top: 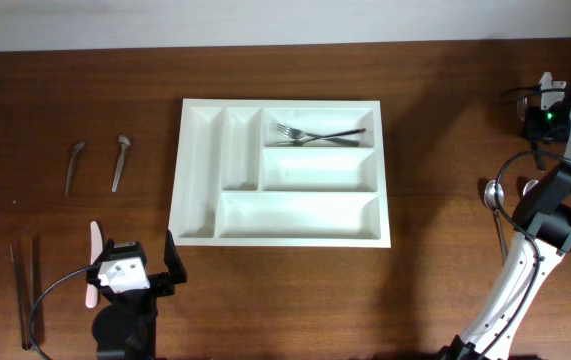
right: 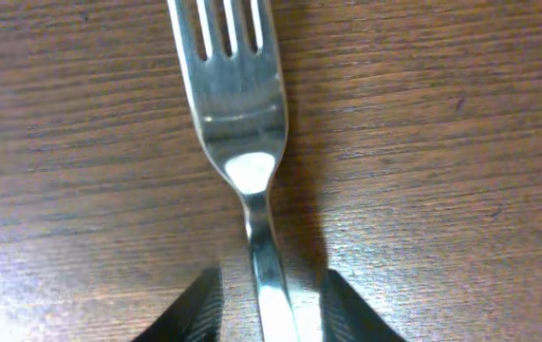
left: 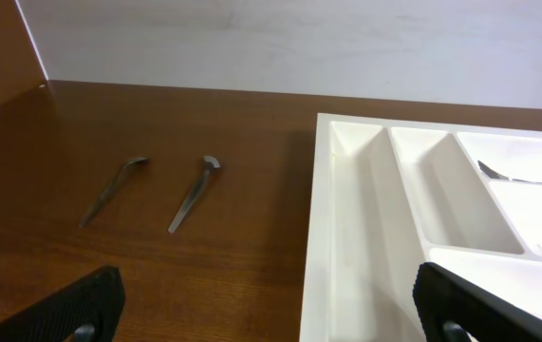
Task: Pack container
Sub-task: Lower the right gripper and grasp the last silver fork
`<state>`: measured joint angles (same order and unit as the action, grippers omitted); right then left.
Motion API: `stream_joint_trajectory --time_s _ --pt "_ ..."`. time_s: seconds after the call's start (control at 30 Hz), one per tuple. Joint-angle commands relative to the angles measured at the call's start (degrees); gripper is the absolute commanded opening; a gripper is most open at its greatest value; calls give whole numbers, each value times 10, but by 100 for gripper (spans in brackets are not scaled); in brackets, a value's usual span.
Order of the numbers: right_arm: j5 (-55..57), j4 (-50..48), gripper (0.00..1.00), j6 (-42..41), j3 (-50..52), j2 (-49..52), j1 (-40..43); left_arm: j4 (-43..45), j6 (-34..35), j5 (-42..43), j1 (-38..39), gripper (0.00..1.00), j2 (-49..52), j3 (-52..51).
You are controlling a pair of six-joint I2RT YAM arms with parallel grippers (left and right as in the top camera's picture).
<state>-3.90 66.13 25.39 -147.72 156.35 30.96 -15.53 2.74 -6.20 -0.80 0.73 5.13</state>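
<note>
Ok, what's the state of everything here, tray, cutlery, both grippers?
container: cutlery in the upper-right compartment, other compartments empty.
fork: flat on the table, outside the container.
two spoons: lying on the table.
left gripper: open, empty.
right gripper: open, astride the fork handle, not gripping.

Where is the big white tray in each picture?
Overhead: the tray sits in the middle of the picture.
Left wrist: the tray fills the right side, cut off by the edge.
Right wrist: not in it; only a fork shows.
Shared landmark: the metal utensil nearest the tray's left side, seen overhead and from the left wrist.
</note>
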Motion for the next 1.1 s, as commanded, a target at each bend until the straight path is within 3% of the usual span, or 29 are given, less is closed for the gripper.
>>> stream_joint_trajectory --time_s 0.0,0.8,1.07 --pt "5 -2 28 -2 3 15 -3 1 -7 4 2 99 -4 -3" --pt "5 -5 7 2 2 15 -6 1 -7 4 2 99 -4 -3" --pt "14 -5 7 10 0 14 -16 1 -7 4 2 99 -4 -3"
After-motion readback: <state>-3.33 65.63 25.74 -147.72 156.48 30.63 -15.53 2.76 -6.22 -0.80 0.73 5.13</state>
